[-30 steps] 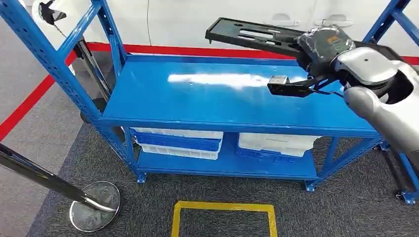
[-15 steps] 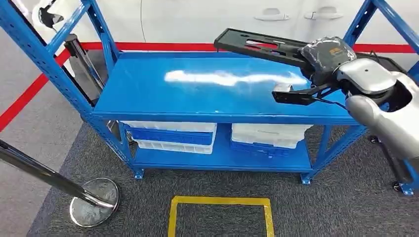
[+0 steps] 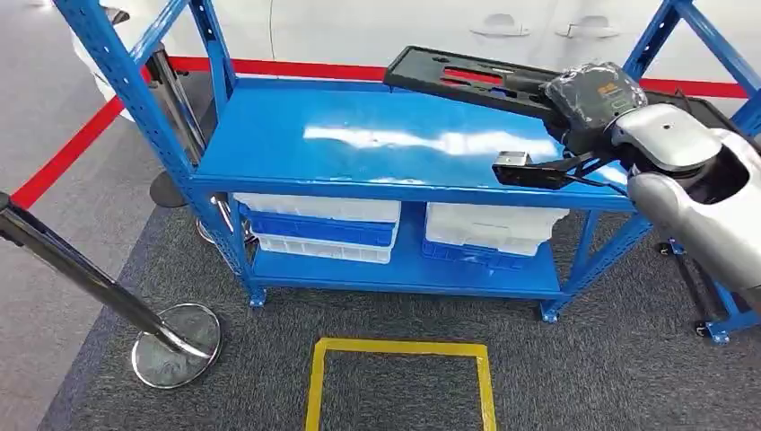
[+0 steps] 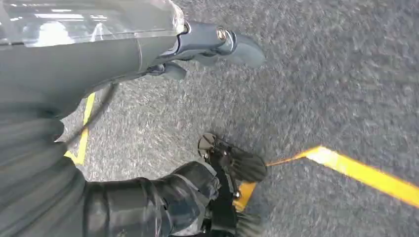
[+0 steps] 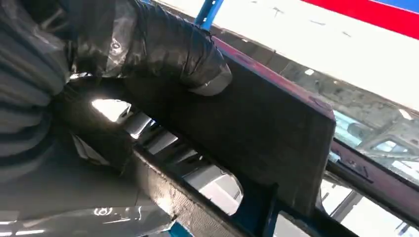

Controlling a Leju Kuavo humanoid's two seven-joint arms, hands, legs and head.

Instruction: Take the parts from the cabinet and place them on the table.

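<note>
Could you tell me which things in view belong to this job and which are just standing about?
Job:
black part, held in the right hand
blue cabinet, where it came from

Standing about:
white and blue bins on the lower shelf
chrome stanchion
yellow floor marking

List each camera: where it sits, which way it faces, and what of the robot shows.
Head view: high on the body, looking forward and down at the blue cabinet; the right hand holds a long black part over it.
Left wrist view: at the hanging left arm, looking down at grey carpet and yellow tape; the left hand shows, holding nothing.
Right wrist view: behind the right hand, close on the black part.
Shared: head and right wrist views both show hand and part.
</note>
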